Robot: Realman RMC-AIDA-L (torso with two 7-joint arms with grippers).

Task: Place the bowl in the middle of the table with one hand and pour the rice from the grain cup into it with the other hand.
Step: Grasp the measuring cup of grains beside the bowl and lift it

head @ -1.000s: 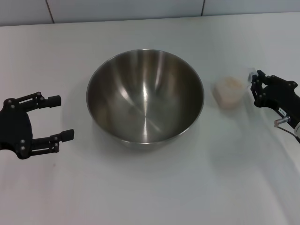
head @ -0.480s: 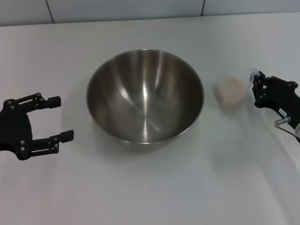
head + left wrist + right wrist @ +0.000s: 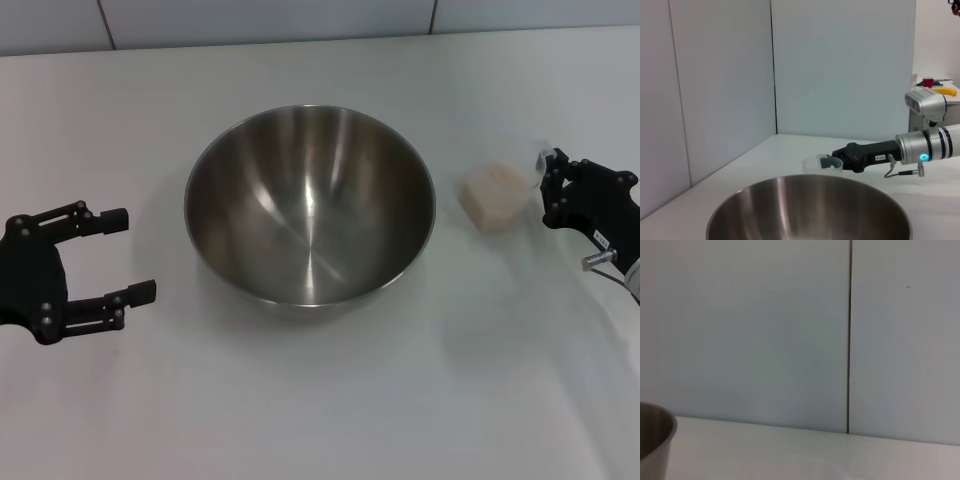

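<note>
The steel bowl (image 3: 310, 205) stands on the white table (image 3: 320, 400), near its middle, and looks bare inside. It also fills the foreground of the left wrist view (image 3: 810, 210). The clear grain cup (image 3: 497, 198) holds pale rice (image 3: 492, 188) just right of the bowl and is slightly tilted. My right gripper (image 3: 546, 183) is shut on the cup's right edge. The left wrist view shows that grip (image 3: 831, 161) on the cup (image 3: 816, 165). My left gripper (image 3: 132, 254) is open and empty to the left of the bowl, a short way off.
A pale tiled wall edge (image 3: 270, 20) runs along the table's far side. Bare tabletop lies in front of the bowl. The right wrist view shows only the bowl's rim (image 3: 657, 437), the tabletop and wall panels.
My right gripper and the grain cup have shifted slightly right together, and the cup now tilts. My left gripper has not moved. The bowl has not moved.
</note>
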